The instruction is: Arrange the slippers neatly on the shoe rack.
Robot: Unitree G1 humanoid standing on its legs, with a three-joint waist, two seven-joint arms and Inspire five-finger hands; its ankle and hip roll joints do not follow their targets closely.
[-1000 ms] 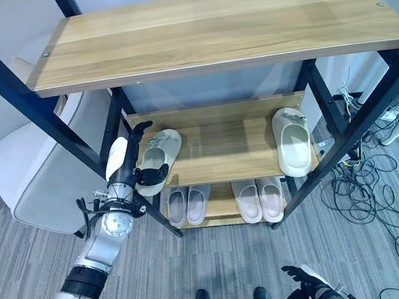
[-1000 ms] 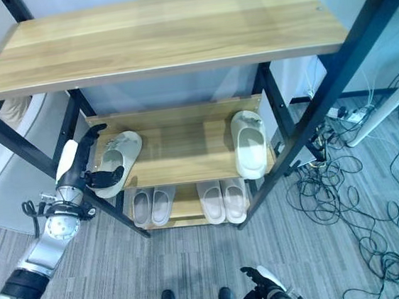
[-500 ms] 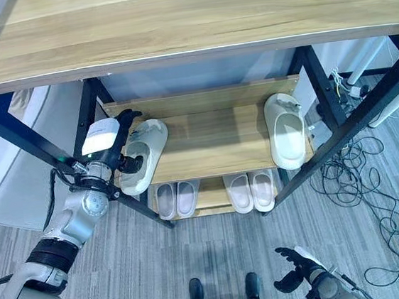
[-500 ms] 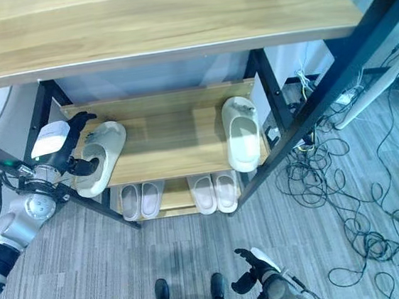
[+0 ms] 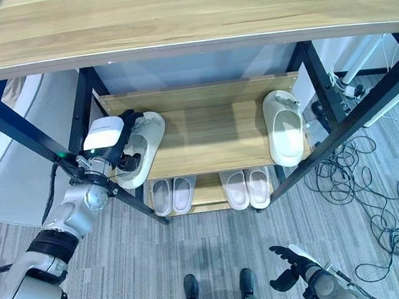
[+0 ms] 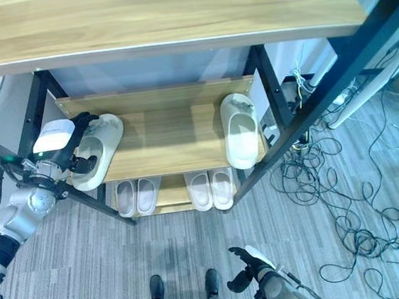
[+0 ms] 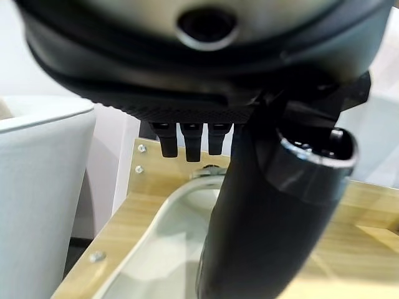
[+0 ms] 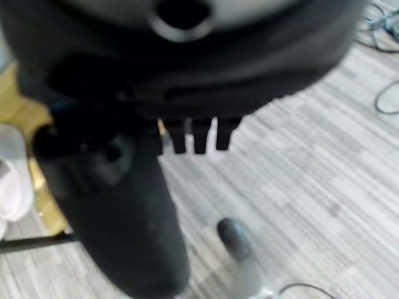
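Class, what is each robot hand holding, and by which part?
The left hand is still open around the slipper, not yet gripping it; the right hand holds nothing.

Two cameras sit side by side up high and look down at the shoe rack (image 5: 193, 21). Both see the same things: the rack's top board close below them, the middle shelf (image 5: 209, 138) under it, the bottom shelf, and the grey floor (image 6: 175, 259) in front of the rack. The right eye view sees a bit more of the floor to the right of the rack.

The left wrist camera is very near the rack. It looks along the left hand (image 7: 268, 218) onto the middle shelf and the cream slipper (image 7: 168, 243) lying there.

The right wrist camera looks along the right hand (image 8: 124, 205) down at the floor in front of the rack.
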